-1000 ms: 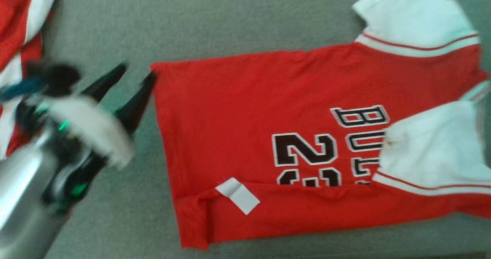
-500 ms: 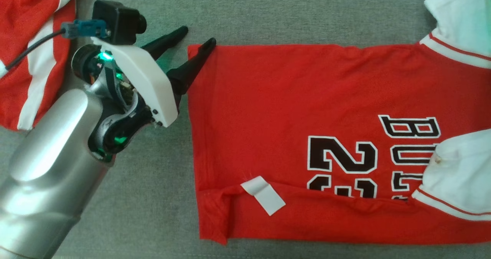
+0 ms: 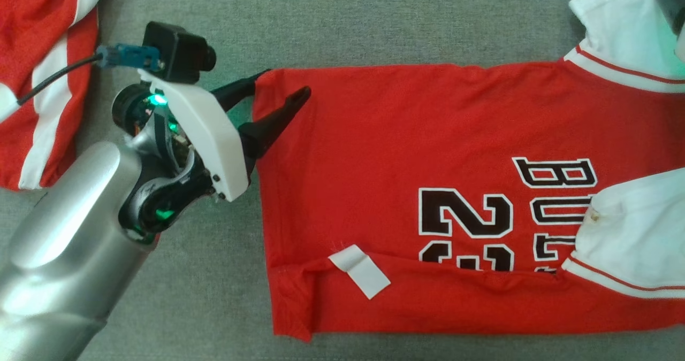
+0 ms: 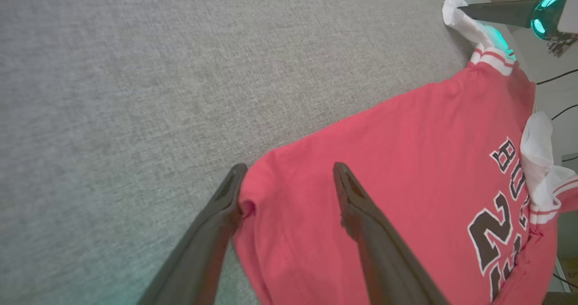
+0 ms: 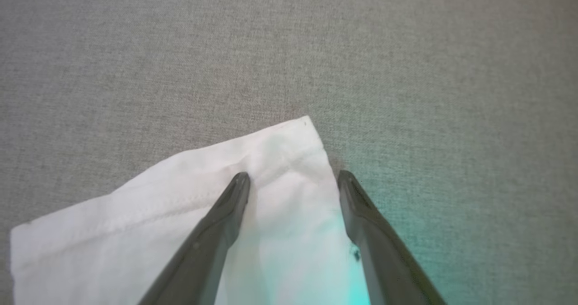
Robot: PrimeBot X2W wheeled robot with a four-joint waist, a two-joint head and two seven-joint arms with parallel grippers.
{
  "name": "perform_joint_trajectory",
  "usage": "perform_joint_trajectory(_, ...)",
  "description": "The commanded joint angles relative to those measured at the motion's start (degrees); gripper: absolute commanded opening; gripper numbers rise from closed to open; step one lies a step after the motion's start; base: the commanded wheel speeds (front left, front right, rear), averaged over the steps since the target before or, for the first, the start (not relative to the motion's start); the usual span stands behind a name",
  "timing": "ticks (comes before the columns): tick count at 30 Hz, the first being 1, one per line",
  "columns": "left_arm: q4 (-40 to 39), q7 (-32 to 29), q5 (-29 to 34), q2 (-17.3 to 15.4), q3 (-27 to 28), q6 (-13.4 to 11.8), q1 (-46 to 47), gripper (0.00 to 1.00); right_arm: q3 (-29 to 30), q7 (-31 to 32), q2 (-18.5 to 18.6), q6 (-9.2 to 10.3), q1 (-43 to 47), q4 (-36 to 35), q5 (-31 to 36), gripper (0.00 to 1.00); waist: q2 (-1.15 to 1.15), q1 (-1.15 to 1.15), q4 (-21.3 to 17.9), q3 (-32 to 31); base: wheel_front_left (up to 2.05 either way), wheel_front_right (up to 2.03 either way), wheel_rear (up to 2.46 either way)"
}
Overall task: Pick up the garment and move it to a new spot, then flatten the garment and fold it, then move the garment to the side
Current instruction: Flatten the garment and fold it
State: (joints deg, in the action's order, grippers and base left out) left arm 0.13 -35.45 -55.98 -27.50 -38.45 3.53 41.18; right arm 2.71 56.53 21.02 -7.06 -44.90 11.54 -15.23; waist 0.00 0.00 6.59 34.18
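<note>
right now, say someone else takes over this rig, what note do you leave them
Left tool: open, straddling the far hem corner of the red jersey, nothing gripped.
Right tool: open, over the corner of the far white sleeve, nothing gripped.
Jersey: spread on the grey surface; a second red-and-white garment lies to the left.
Done: laid out, near long edge and near sleeve folded in.
Left: probably close on both far corners, fold the far side in, finish folding, move aside.
</note>
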Motion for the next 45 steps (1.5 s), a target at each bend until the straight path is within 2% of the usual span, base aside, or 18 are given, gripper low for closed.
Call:
perform_joint_trajectory(1,-1.0,-1.1,0.2,-2.9,1.3,-0.3,-1.0,1.0,-0.9,1.2,0.6,-0.43,2.2,-1.9,-0.7,1.0,0.0,0.0,0.0,0.0,0.0,0.0,0.0)
perform_joint_trajectory(2,-1.2,-1.4,0.1,-3.1,1.0,-0.3,-1.3,1.0,-1.5,1.9,0.6,-0.43,2.6,-2.2,-1.0,1.0,0.0,0.0,-0.1,0.1,0.0,0.0,0.0)
perform_joint_trajectory(3,-1.2,-1.3,0.2,-3.1,1.0,-0.3,-1.3,0.71,-1.7,1.9,0.6,-0.43,2.8,-2.4,-1.0,1.0,0.0,0.0,-0.1,0.0,0.0,0.0,0.0)
perform_joint_trajectory(4,-1.1,-1.0,0.6,-3.1,0.9,-0.2,-1.3,0.09,-2.3,1.7,0.6,-0.43,3.0,-2.6,-1.3,0.0,0.0,0.0,-0.1,-0.1,0.0,0.0,0.0)
perform_joint_trajectory(5,-1.0,-0.6,1.1,-3.1,0.7,-0.2,-1.2,0.0,-2.4,1.1,0.4,-0.43,3.0,-2.8,-1.7,0.0,0.0,0.0,-0.1,-0.2,0.0,0.0,0.0)
perform_joint_trajectory(11,0.4,3.8,2.7,-2.3,2.2,-0.6,-0.5,0.0,0.7,-7.4,-1.6,-0.43,-0.3,-2.2,-1.4,0.0,0.0,0.0,-0.8,-2.3,0.0,0.0,0.0)
perform_joint_trajectory(17,-0.5,7.2,1.6,-2.7,4.5,-0.8,-2.3,0.0,1.1,-8.3,-2.0,-0.43,0.2,-3.0,-4.0,0.0,0.0,0.0,-2.6,-5.8,0.0,0.0,0.0)
perform_joint_trajectory(21,-4.0,9.6,0.8,-3.3,5.3,-1.4,-6.3,0.0,2.0,-8.9,-1.0,-0.43,5.9,-8.6,-8.0,0.0,0.0,0.0,-3.8,-8.6,0.0,0.0,0.0)
perform_joint_trajectory(26,-10.1,12.7,-0.4,-4.6,6.7,-3.4,-13.4,0.0,6.9,-7.6,-0.9,-0.43,17.6,-19.2,-12.2,0.0,0.0,0.0,-5.4,-12.0,0.0,0.0,0.0)
perform_joint_trajectory(31,-15.2,15.5,-1.1,-6.5,8.5,-5.7,-19.9,0.0,10.0,-5.8,-2.8,-0.43,28.5,-27.0,-13.6,0.0,0.0,0.0,-7.7,-13.8,0.0,0.0,0.0)
perform_joint_trajectory(39,-23.9,19.7,-2.1,-9.7,10.7,-9.4,-32.5,0.0,9.1,-6.0,-6.5,-0.43,38.3,-31.8,-14.5,0.0,0.0,0.0,-10.2,-14.5,0.0,0.0,0.0)
perform_joint_trajectory(45,-26.1,20.4,-1.7,-10.6,9.6,-10.2,-37.0,0.0,9.2,-6.1,-7.2,-0.43,43.3,-32.5,-14.7,0.0,0.0,0.0,-10.2,-14.6,0.0,0.0,0.0)
